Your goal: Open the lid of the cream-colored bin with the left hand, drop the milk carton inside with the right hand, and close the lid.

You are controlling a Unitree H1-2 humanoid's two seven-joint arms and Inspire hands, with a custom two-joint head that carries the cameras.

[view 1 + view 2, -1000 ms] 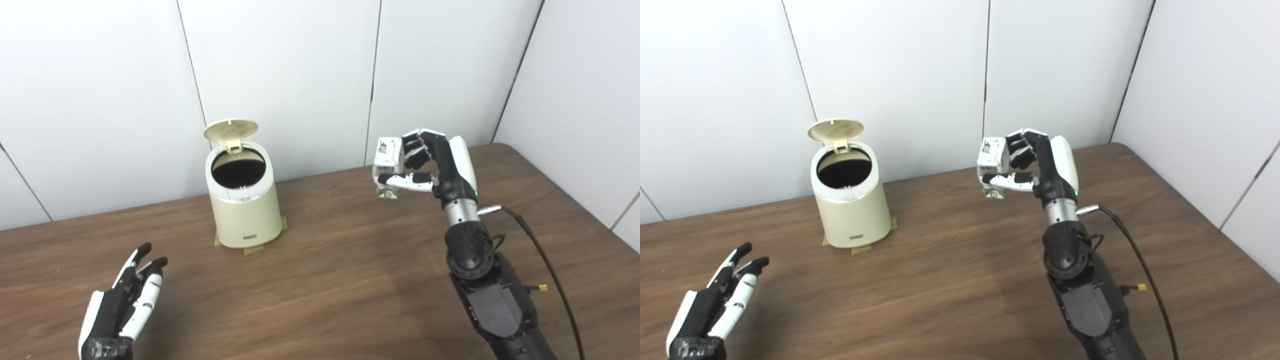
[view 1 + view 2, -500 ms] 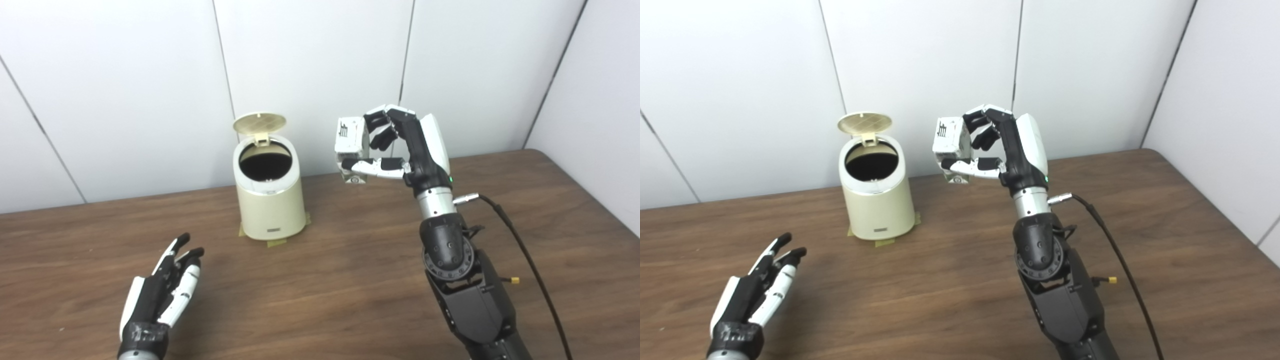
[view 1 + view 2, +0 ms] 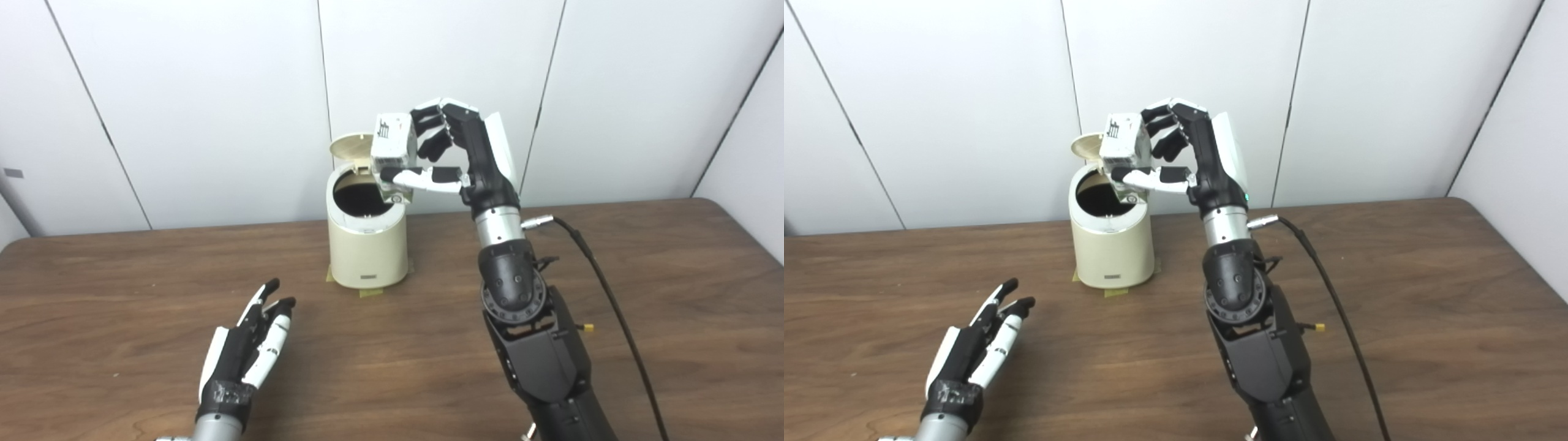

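The cream-colored bin stands near the back of the wooden table with its round lid tipped up and the dark opening showing. My right hand is shut on the white milk carton, holding it upright in the air above the bin's right rim. The carton's lower end overlaps the rim in both views. My left hand rests low over the table at the front left, open, fingers apart and empty, well away from the bin.
Yellow tape patches mark the bin's foot on the table. A black cable runs from my right wrist down to the right. White wall panels stand close behind the bin.
My right hand has carried the carton up and left, from beside the bin to over its right rim. The camera has shifted too. The left hand stays open and low.
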